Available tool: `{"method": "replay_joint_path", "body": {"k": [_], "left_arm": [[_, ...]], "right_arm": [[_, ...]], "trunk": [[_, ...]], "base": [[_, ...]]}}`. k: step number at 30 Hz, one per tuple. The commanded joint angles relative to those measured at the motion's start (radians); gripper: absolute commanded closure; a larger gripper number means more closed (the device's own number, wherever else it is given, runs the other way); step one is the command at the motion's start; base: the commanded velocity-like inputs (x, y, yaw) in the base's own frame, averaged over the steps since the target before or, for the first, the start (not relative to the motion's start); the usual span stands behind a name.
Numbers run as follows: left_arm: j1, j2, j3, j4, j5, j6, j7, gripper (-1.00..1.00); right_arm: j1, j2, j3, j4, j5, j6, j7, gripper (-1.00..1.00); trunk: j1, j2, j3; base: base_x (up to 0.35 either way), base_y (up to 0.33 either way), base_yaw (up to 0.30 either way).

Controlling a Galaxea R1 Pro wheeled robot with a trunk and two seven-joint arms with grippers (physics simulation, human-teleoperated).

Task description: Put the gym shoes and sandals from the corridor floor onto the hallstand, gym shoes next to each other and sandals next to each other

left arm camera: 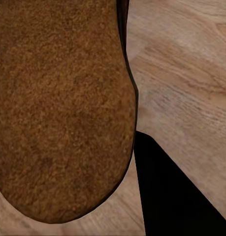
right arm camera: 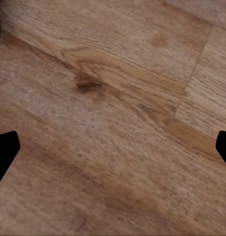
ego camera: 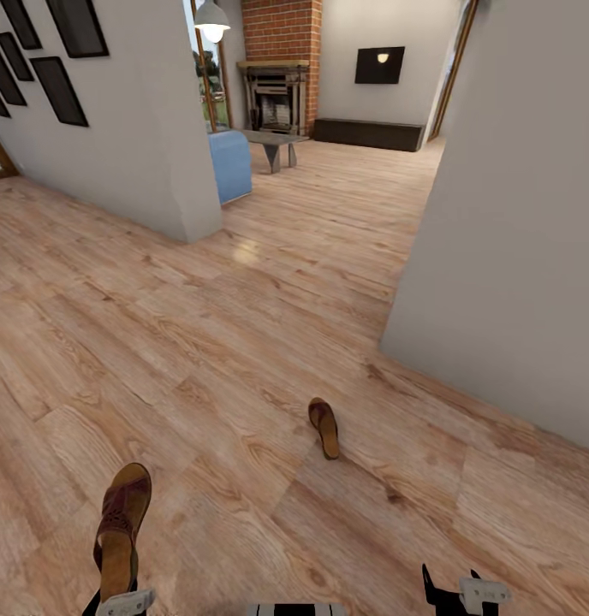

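Observation:
A brown leather sandal (ego camera: 121, 529) stands toe-up at the lower left of the head view, with my left gripper (ego camera: 116, 597) shut on its heel end. In the left wrist view its brown suede sole (left arm camera: 63, 108) is very close, beside one black finger (left arm camera: 174, 196). The other sandal (ego camera: 324, 427) lies on the wood-plank corridor floor (ego camera: 200, 359), ahead of me and slightly right of centre. My right gripper (ego camera: 453, 592) hangs open over bare floor (right arm camera: 113, 98), its fingertips (right arm camera: 4, 152) wide apart and holding nothing. The gym shoes and the hallstand are out of view.
A white wall corner (ego camera: 508, 257) juts in at the right. On the left is a wall with dark picture frames (ego camera: 140, 128). Between them the floor runs on to a room with a blue sofa (ego camera: 230, 162), a low table (ego camera: 274, 141) and a brick fireplace (ego camera: 279, 85).

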Motion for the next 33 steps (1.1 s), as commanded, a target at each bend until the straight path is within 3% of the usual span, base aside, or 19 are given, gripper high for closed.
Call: {"method": "replay_joint_path", "body": {"k": [1,9,17,26,33], "left_arm": [[-0.001,0.000,0.001,0.001,-0.008,-0.002,0.007,1.00],[-0.001,-0.001,0.000,0.001,-0.009,0.000,0.006,1.00],[-0.032,-0.001,-0.001,-0.006,-0.009,0.044,0.005,1.00],[-0.189,-0.003,-0.003,-0.031,-0.011,0.237,-0.018,1.00],[-0.332,-0.013,-0.008,-0.033,-0.011,0.383,-0.187,1.00]], "right_arm": [[0.000,0.000,-0.003,0.001,-0.001,-0.003,0.002,-1.00],[0.000,-0.001,-0.004,0.002,-0.001,-0.005,0.002,-1.00],[0.000,-0.001,-0.004,0.002,-0.002,-0.005,0.000,-1.00],[0.000,0.000,-0.003,0.002,0.000,-0.005,0.000,-1.00],[0.000,-0.001,-0.003,-0.003,-0.002,-0.004,0.001,-1.00]], "trunk": [[0.000,0.000,-0.001],[0.000,0.000,-0.001],[0.000,0.000,-0.001],[0.000,0.000,-0.001],[0.000,0.000,-0.001]], "base": [[0.000,0.000,0.038],[0.000,0.000,-0.029],[0.000,0.000,0.263],[0.000,0.000,0.278],[0.000,0.000,0.196]]}}
